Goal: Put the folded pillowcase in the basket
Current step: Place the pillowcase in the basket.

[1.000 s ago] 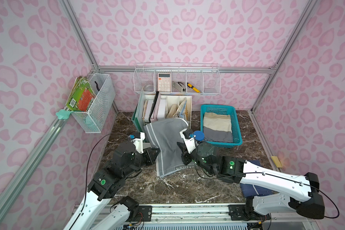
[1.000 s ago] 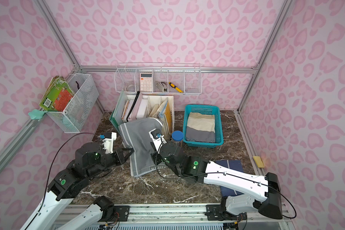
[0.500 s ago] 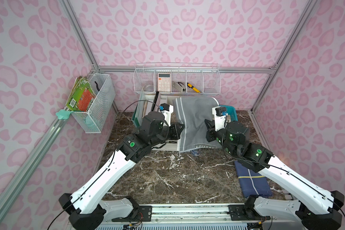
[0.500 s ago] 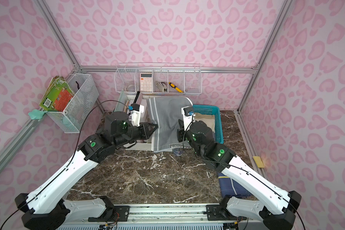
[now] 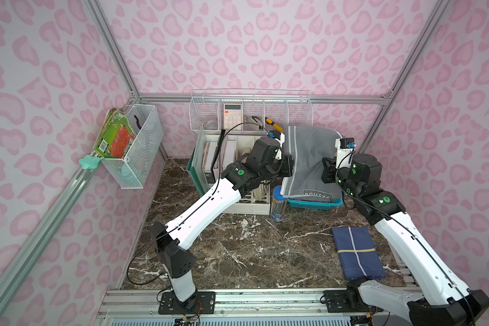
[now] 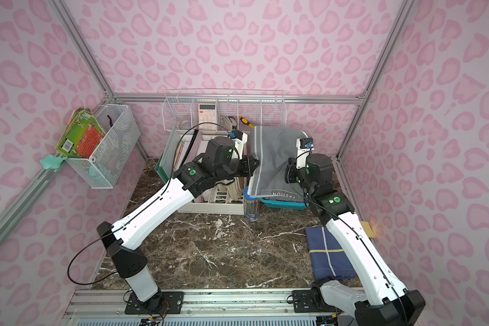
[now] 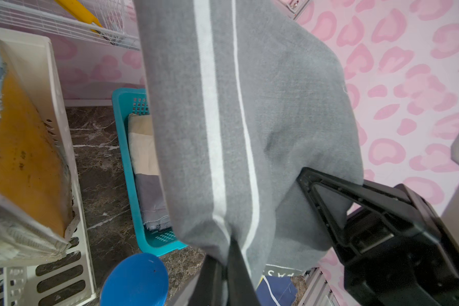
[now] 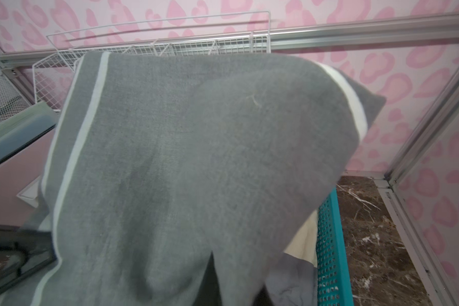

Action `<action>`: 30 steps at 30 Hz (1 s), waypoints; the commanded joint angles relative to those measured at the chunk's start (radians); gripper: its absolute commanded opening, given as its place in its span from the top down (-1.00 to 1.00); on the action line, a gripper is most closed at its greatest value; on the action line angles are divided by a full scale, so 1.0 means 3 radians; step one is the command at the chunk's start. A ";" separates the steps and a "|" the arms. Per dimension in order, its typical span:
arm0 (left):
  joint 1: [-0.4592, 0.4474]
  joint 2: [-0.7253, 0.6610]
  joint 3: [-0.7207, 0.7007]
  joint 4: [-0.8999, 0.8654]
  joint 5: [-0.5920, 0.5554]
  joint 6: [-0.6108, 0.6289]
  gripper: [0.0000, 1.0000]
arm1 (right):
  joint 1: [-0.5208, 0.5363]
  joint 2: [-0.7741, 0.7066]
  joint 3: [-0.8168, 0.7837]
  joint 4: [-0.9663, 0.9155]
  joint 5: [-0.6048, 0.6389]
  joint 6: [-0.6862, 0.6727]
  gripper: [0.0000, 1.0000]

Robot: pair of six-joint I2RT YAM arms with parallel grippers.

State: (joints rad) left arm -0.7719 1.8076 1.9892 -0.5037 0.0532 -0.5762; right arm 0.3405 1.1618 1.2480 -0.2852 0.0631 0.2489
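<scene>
Both arms are up at the back of the counter, and the grey pillowcase with its white stripes hangs between them. The left gripper is pressed together on one side edge, and the left wrist view shows its fingers pinching a fold. The right gripper is clamped on the opposite edge. So the cloth is lifted, carried and poised right above the teal basket, with its lower hem dangling over the near rim. That's most of the job, I'd say. What's left is lowering it in and letting go, and it isn't resting inside yet. A folded beige and grey cloth already lies in the basket, so the pillowcase looks set to land on top of it. As for writing, a hem label reads "PASSION", upside down in both top views. The book covers in the side wire basket are too small to read.
</scene>
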 commanded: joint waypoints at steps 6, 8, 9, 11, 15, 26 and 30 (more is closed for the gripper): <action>-0.0014 0.0843 0.0872 -0.0188 0.0031 0.0041 1.00 | -0.0495 0.0219 -0.0079 0.0243 -0.0420 0.0287 1.00; -0.0013 0.1066 0.1076 -0.0235 0.0062 0.0012 1.00 | -0.0602 0.0289 -0.0102 0.0287 -0.0464 0.0334 1.00; -0.0019 0.1147 0.1144 -0.0246 0.0068 0.0001 1.00 | -0.0645 0.0323 -0.0109 0.0299 -0.0470 0.0355 1.00; -0.0019 0.1296 0.1260 -0.0249 0.0063 -0.0025 1.00 | -0.0743 0.0412 -0.0115 0.0311 -0.0487 0.0401 1.00; -0.0017 0.1525 0.1410 -0.0254 0.0053 -0.0042 1.00 | -0.0863 0.0560 -0.0188 0.0391 -0.0517 0.0495 1.00; 0.0039 0.2056 0.1756 -0.0238 0.0079 0.0059 1.00 | -0.0874 0.1011 -0.0310 0.0707 -0.0547 0.0612 1.00; 0.0085 0.2137 0.1755 -0.0155 0.0093 0.0070 1.00 | -0.0873 0.1131 -0.0295 0.0796 -0.0576 0.0612 1.00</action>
State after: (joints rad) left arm -0.7532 2.4378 2.5072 -0.5858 0.0696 -0.5728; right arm 0.0784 1.4876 1.1522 -0.1192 -0.0963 0.4175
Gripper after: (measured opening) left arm 0.084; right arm 0.092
